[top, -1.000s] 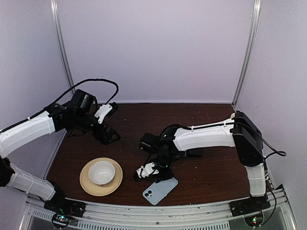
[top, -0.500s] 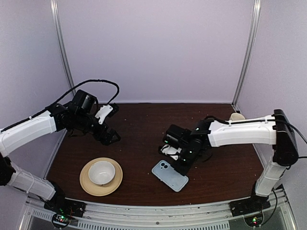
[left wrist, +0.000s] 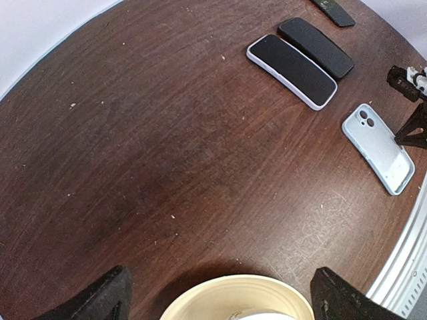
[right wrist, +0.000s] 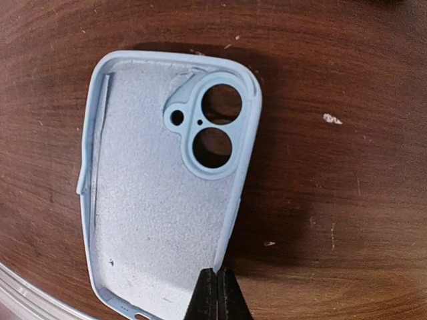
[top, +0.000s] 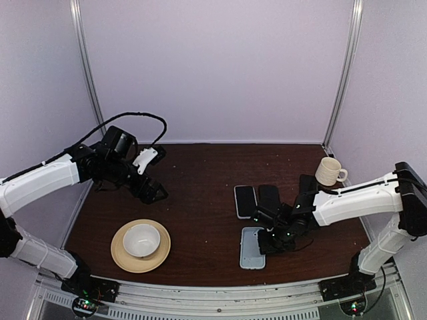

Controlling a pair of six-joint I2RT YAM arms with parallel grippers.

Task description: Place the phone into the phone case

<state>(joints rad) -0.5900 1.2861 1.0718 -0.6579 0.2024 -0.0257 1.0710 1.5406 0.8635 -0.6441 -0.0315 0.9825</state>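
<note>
Table (top: 200, 173): dark wood, pale booth walls round it.
Mug (top: 328, 172): far right; my landmark.
Phone case (right wrist: 153, 200): light blue, nearer than mug & to its left. Lies hollow side up, so a phone can drop in.
Phone (top: 269, 199): all-black slab, left of mug, not cased yet.
Rimmed phone (top: 245, 201): beside it, on the side away from mug.
Right gripper (right wrist: 215, 293): clenched to a point at case's long edge, pinching its thin rim. Prob. there to nudge it square.
Left gripper (left wrist: 219, 287): spread wide & empty, far left of mug. Likely on standby.
</note>
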